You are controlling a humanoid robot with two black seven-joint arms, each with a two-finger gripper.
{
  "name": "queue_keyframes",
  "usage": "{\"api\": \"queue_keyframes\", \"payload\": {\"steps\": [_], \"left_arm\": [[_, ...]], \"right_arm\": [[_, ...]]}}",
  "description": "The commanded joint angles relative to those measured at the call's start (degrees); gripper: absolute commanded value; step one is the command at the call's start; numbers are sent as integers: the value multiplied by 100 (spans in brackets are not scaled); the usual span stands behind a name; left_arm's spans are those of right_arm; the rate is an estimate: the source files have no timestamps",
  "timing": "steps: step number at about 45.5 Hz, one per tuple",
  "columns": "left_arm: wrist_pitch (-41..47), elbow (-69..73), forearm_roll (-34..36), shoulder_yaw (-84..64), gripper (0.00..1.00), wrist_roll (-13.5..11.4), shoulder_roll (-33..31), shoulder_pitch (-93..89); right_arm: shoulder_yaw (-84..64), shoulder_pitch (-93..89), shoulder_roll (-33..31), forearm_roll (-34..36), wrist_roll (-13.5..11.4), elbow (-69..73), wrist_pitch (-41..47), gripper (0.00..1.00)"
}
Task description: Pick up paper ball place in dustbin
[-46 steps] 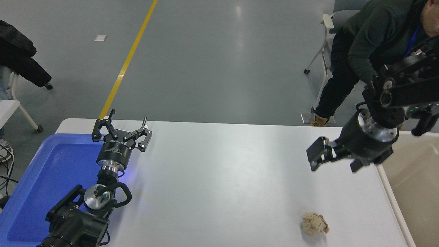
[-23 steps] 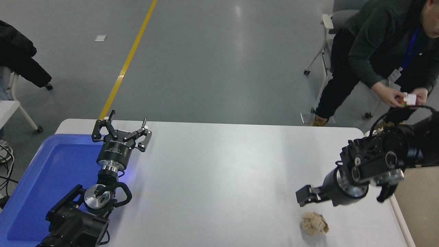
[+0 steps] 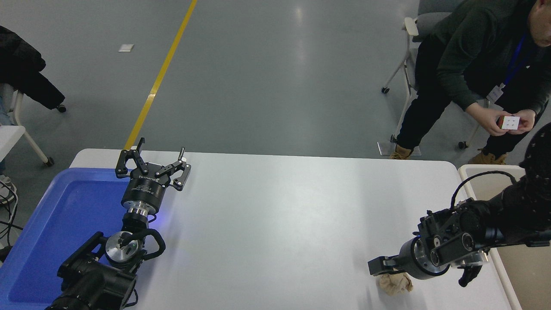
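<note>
The paper ball [image 3: 394,284], a crumpled tan wad, lies on the white table [image 3: 280,215] near its front right corner. My right gripper [image 3: 409,277] comes in from the right edge and hangs low right over the ball, open, with one finger [image 3: 379,266] above the ball's left top; the gripper's body hides the ball's upper part. I cannot tell whether it touches the ball. The dustbin [image 3: 468,173], cream-beige with a pale rim, stands off the table's right end, largely hidden by my right arm. My left gripper [image 3: 153,165] is parked at the lower left, open.
A shallow blue tray [image 3: 64,215] lies at the table's left end under my left arm. A person sits beyond the far right corner holding a puzzle cube [image 3: 510,122]. A chair [image 3: 409,51] stands behind them.
My right gripper has come down and toward the table's front, from high above the right side to just over the paper ball. The ball has not moved. The left arm stays still.
</note>
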Motion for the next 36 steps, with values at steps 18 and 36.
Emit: {"api": "queue_keyframes", "payload": {"steps": [18, 36], "left_arm": [[0, 0, 0, 0, 99, -1, 0, -2], [0, 0, 0, 0, 99, -1, 0, -2]], "right_arm": [[-53, -347, 74, -272, 9, -250, -171, 46], [-238, -171, -83, -448, 141, -66, -118, 0]]}}
